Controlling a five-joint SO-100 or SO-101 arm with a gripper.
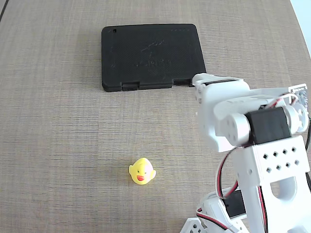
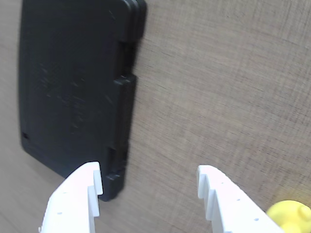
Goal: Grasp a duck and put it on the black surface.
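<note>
The tiny yellow duck (image 1: 141, 171) with its orange-red beak stands on the wooden table, in front of the black surface (image 1: 153, 56). The black surface is a flat slab with two notches on its near edge. In the wrist view my gripper (image 2: 148, 170) is open and empty over bare table. The slab (image 2: 73, 82) is on its left, with its corner right by the left fingertip (image 2: 92, 179). The duck (image 2: 290, 213) peeks in at the bottom right, outside the right finger. In the fixed view the arm's white body hides most of the gripper.
The arm's white body (image 1: 252, 131) with its black motors and wires fills the right side of the fixed view. The wood-grain table (image 1: 58, 145) stretches to the left. A pale strip (image 1: 303, 19) runs along the table's far right edge.
</note>
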